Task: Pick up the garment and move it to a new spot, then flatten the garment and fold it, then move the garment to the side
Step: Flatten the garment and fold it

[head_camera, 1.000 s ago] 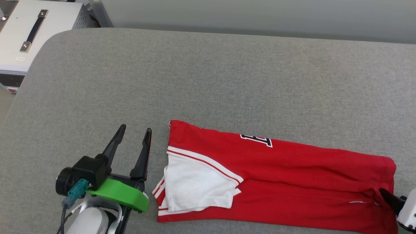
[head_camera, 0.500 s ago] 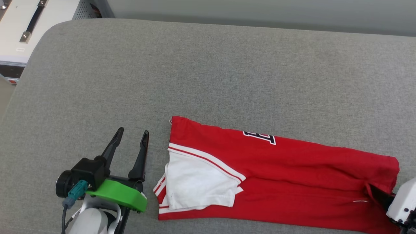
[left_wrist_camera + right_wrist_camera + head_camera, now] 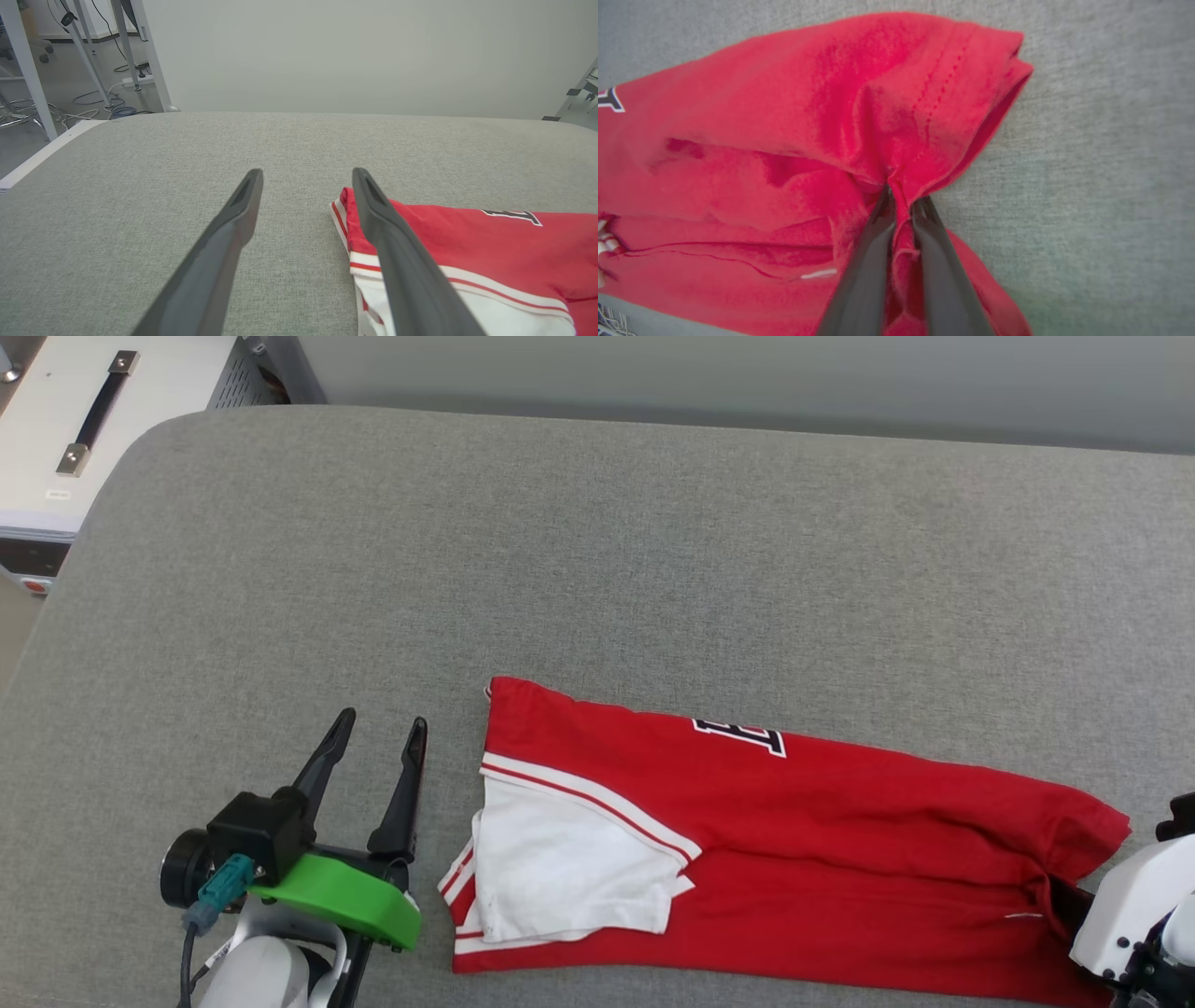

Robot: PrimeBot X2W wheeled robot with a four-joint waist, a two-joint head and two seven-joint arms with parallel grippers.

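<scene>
— Though partly cut off at the head view's lower right corner, easy enough to read the right gripper (image 3: 903, 200)?

— Yes, from its own wrist. Pinches a raised fold of the red jersey shirt (image 3: 840, 840) with jaws nearly together, at the shirt's right end. Puckers the cloth there, with the stitched hem (image 3: 943, 79) bunched just beyond the tips.

— And where on the grey padded surface (image 3: 597, 569) to look for the shirt?

— On the near part, lying as a long folded band from left to right. Shows a white sleeve (image 3: 560, 868) with red-and-white striped trim on top at the left end. Shows also a scrap of black, white-outlined lettering (image 3: 738, 737) at the far edge.

— And over at the left gripper (image 3: 384, 721)?

— Holds nothing. Stands with jaws spread wide over bare fabric, pointing away from the robot, just beside the shirt's left end. Apart from the cloth by a clear strip of grey in the head view. Not resting on the surface but raised well above it.

— Anything else worth noting?

— A white cabinet (image 3: 56, 429) with a black handle, past the surface's far left corner. Behind all this, a plain grey wall (image 3: 747, 373).
</scene>
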